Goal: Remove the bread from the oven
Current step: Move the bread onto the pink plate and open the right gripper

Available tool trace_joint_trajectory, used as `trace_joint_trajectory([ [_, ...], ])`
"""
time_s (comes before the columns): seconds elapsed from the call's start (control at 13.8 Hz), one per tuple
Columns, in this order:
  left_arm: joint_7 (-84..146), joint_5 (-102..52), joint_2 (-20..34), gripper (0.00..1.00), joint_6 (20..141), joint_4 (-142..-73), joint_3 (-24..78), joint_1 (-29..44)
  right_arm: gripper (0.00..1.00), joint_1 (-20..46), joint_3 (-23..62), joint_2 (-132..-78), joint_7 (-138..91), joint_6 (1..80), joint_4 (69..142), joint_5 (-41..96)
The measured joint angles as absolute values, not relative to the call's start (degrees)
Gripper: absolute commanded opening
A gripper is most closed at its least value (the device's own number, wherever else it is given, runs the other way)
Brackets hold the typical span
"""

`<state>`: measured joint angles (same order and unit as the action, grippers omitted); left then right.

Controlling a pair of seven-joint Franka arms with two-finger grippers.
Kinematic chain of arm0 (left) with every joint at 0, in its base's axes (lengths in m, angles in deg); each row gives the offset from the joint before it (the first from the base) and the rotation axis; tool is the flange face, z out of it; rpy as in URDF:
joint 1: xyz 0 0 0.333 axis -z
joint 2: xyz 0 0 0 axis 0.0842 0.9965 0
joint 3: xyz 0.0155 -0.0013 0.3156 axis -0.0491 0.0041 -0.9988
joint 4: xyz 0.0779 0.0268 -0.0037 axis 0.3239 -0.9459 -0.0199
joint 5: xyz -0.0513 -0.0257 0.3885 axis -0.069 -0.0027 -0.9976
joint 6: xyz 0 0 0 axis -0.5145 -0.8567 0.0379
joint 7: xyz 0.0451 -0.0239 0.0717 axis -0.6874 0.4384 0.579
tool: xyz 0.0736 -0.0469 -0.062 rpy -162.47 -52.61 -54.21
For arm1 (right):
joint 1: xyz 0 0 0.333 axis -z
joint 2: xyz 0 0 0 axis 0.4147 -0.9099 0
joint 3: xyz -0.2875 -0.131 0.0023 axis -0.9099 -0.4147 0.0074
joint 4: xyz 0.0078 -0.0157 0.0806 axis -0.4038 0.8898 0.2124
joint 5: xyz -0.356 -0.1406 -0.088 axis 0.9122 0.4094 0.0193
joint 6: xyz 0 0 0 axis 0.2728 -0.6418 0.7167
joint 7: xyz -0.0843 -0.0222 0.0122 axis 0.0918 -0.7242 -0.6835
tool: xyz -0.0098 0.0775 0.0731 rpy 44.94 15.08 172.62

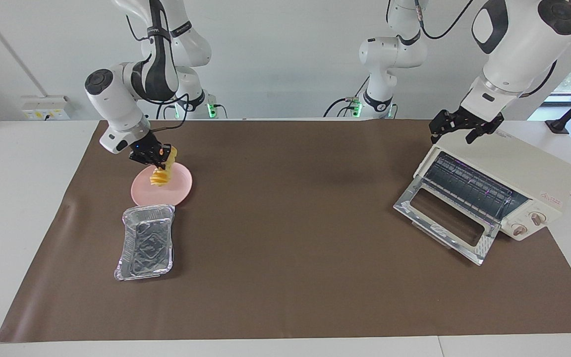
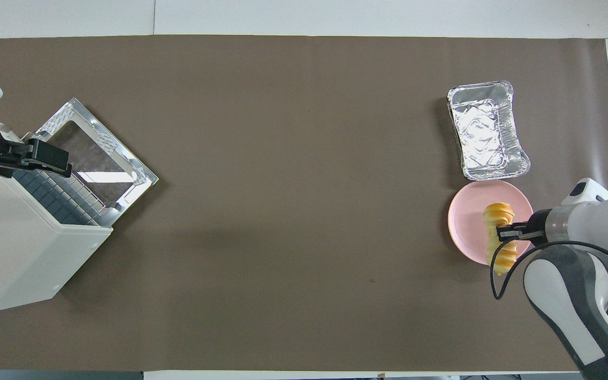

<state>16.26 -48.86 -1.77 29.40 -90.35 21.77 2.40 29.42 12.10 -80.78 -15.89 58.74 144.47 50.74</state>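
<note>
Facing view: right pincer (image 1: 158, 157) clamped on the bread (image 1: 159, 176), which hangs tilted just over the pink plate (image 1: 179, 191), contact unclear. Left pincer (image 1: 464, 128) waits over the oven (image 1: 513, 183) top; it's open and empty. Oven door is down.

Overhead view: bread (image 2: 500, 240) overhangs the plate's (image 2: 465, 221) robot-side rim. Risk: letting go now could roll it onto the table (image 2: 283, 184).

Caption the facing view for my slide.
Right pincer holds bread over pink plate; oven door open.
</note>
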Motion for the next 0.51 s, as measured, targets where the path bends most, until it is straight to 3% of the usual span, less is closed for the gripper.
trace_joint_trajectory([
  [0.36,16.26,-48.86,-1.77,1.00,29.40,-90.35,21.77,2.40,0.14,29.41,12.11,-84.19,-15.55,62.89,144.46,50.74],
  [0.44,16.26,-48.86,-1.77,1.00,29.40,-90.35,21.77,2.40,0.27,29.40,12.14,-84.19,-15.54,62.89,144.45,50.74],
  [0.51,16.26,-48.86,-1.77,1.00,29.40,-90.35,21.77,2.40,0.66,29.36,12.16,-84.19,-15.54,62.89,144.44,50.74],
])
